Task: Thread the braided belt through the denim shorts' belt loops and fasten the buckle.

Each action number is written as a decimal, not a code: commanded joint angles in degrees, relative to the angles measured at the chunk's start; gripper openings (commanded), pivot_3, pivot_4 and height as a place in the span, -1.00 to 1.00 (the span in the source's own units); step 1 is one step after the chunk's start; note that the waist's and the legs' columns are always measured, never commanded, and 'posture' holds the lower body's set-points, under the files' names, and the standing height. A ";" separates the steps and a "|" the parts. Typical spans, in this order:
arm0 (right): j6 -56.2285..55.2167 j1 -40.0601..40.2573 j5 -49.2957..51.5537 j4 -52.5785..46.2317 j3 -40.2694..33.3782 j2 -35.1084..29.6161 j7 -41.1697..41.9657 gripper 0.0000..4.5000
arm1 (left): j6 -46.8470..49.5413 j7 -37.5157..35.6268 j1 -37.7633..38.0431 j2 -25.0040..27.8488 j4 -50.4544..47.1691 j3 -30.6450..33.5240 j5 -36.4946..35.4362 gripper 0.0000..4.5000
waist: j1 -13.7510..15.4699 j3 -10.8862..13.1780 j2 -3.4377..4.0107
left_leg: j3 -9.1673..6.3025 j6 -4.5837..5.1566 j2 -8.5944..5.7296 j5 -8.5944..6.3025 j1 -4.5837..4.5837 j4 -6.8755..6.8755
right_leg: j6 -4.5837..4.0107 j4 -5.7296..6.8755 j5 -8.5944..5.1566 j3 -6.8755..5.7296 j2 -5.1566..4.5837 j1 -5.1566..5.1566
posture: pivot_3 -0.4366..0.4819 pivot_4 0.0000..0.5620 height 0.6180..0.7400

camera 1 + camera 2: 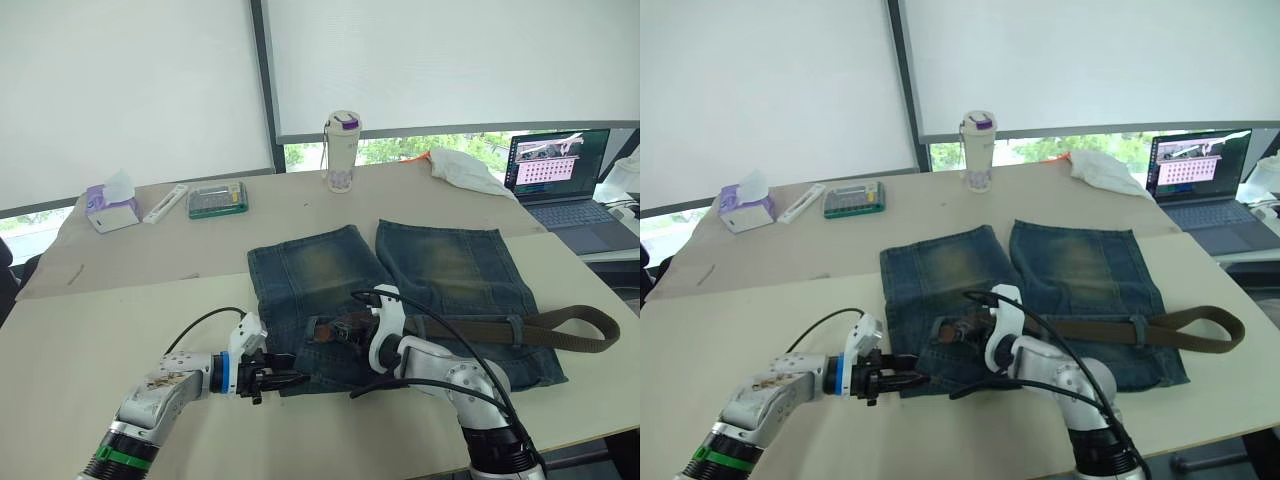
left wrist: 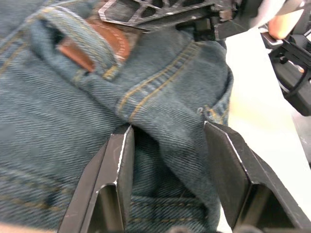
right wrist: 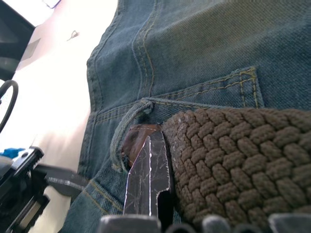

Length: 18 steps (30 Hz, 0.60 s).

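Your shorts (image 1: 400, 290) are lying flat on the near table (image 1: 100, 330), legs pointing away from you and the waistband along the near edge. The belt (image 1: 520, 325) runs across that waistband and already sits under at least one loop (image 1: 512, 328) on your right side, then sticks out past the right edge of the shorts, where it folds back on itself in a long flat loop lying on the table. Its leather tip (image 3: 132, 141) is at the other end, toward the left side of the waistband, poking into a denim loop (image 3: 121, 133) there. Your right gripper (image 1: 345, 328) is down on the belt right at that spot; in the right wrist view one finger (image 3: 148, 174) lies tight alongside the woven strap with its end touching the leather tip, but the other finger is hidden, so you can't really tell whether it's clamped or just resting on it. Your left gripper (image 1: 285, 379) is at the left corner of the waistband with its fingers (image 2: 114, 179) spread fairly wide, a raised fold of denim sitting between them and touching the inner faces, not squeezed. The leather tip (image 2: 116, 41) lies just beyond those fingertips, with the right gripper's finger above it.
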 commanded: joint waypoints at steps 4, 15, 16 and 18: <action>1.51 -0.80 -2.14 -1.37 -3.14 -0.27 -0.66 -1.00 | 0.08 0.06 0.78 -0.48 -1.19 -1.22 -0.07 0.05 | 0.17 0.00 0.00 | 0.00 0.00 -0.01 0.00 -0.01 0.00 | 0.00 0.00 0.00 -0.01 0.00 0.00 | -0.05 -0.47 1.00; 1.26 -2.16 -1.64 3.69 -1.46 8.93 4.37 -1.00 | -0.07 0.04 0.04 -0.71 -0.15 -0.82 -0.26 0.05 | -0.36 -0.02 0.02 | 0.00 -0.02 0.03 0.01 0.04 -0.11 | 0.00 0.00 0.00 0.01 0.02 -0.04 | -0.05 -0.47 1.00; 0.93 -2.55 -1.74 4.60 -1.99 9.68 4.93 -1.00 | 0.00 0.07 0.01 -0.70 -0.19 -0.77 -0.29 0.05 | -0.49 -0.02 0.02 | 0.00 -0.03 0.03 0.02 0.07 -0.15 | 0.00 0.02 0.00 0.01 0.04 -0.04 | -0.05 -0.47 1.00; 0.03 -3.43 -1.45 6.14 -3.22 10.57 6.82 -1.00 | 1.21 0.74 -0.21 -0.70 -0.47 0.28 -1.14 0.05 | -0.62 -0.02 0.02 | 0.00 -0.05 0.04 0.03 0.12 -0.22 | 0.00 0.03 0.00 0.00 0.05 -0.04 | -0.05 -0.47 1.00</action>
